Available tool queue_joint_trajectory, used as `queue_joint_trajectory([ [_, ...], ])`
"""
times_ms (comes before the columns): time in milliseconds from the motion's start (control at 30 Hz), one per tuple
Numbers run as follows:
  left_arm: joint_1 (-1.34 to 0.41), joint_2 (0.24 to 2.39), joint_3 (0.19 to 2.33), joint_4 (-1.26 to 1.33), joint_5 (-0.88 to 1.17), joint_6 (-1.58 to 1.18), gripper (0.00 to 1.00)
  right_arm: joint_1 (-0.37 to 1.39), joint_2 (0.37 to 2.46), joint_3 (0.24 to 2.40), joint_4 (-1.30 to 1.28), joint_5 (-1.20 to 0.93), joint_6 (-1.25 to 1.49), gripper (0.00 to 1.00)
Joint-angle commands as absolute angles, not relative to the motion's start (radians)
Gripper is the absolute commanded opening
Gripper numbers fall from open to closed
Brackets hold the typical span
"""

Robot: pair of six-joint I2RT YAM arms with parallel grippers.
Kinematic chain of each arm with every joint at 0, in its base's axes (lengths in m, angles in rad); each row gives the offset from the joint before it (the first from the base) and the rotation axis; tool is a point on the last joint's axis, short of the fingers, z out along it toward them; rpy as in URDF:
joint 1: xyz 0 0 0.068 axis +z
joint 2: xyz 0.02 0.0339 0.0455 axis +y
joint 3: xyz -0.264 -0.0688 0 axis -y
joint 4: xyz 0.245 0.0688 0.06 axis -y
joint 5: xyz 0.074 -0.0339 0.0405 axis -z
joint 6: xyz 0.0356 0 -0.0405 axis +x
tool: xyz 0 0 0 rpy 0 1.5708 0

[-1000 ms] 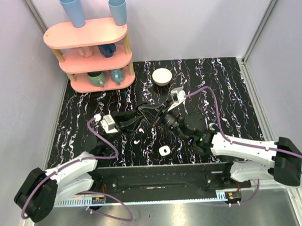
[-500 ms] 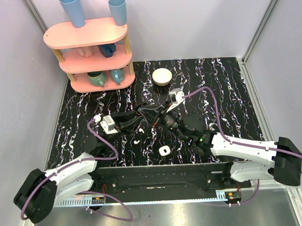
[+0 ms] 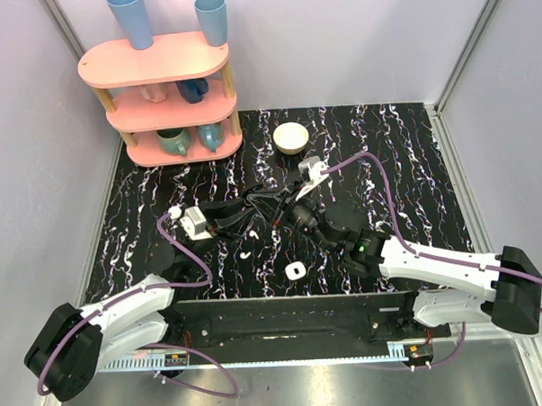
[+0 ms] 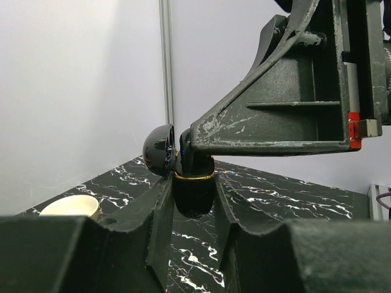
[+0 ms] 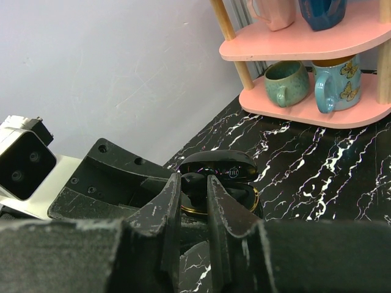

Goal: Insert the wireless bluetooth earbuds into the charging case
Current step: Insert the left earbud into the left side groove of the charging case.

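One open black charging case (image 4: 193, 192) sits clamped in the left jaws.

Upper left of my overhead view: a pink three-tier shelf (image 3: 157, 66). On top stand a left cup (image 3: 130, 18) and a right cup (image 3: 211, 17), both blue. The middle tier has a pink mug (image 3: 155, 91) and a navy mug (image 3: 192, 88), the bottom tier a green mug (image 3: 173, 140) and a pale blue mug (image 3: 210, 135). A bowl (image 3: 291, 136) sits just right of the shelf on the marbled table (image 3: 413, 161).

charging case (image 4: 193, 194): glossy black plastic, gold metallic rim | table (image 4: 275, 190): polished black marble look | jaws: matt, scuffed
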State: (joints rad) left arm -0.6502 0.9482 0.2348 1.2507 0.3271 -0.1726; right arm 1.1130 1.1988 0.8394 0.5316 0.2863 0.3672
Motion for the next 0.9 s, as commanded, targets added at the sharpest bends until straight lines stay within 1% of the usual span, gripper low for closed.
queue_joint_trajectory([
  [0,-0.653,0.923,0.236,1.528,0.304,-0.158,0.00,1.118,1.201,0.887,0.459,0.328,0.328,0.13],
  [33,-0.653,0.923,0.236,1.526,0.304,-0.158,0.00,1.118,1.200,0.887,0.457,0.333,0.330,0.17],
  [233,-0.653,0.925,0.236,1.526,0.305,-0.160,0.00,1.118,1.197,0.910,0.434,0.348,0.331,0.28],
  [267,-0.652,0.928,0.236,1.526,0.305,-0.160,0.00,1.118,1.195,0.911,0.436,0.344,0.330,0.31],
  [333,-0.653,0.928,0.236,1.525,0.305,-0.161,0.00,1.120,1.189,0.913,0.439,0.342,0.328,0.33],
  [600,-0.653,0.931,0.238,1.522,0.308,-0.164,0.00,1.120,1.183,0.927,0.436,0.351,0.305,0.46],
  [767,-0.653,0.934,0.235,1.520,0.311,-0.167,0.00,1.120,1.175,0.934,0.440,0.350,0.301,0.48],
  [867,-0.655,0.934,0.233,1.522,0.310,-0.169,0.00,1.118,1.166,0.936,0.445,0.345,0.293,0.52],
])
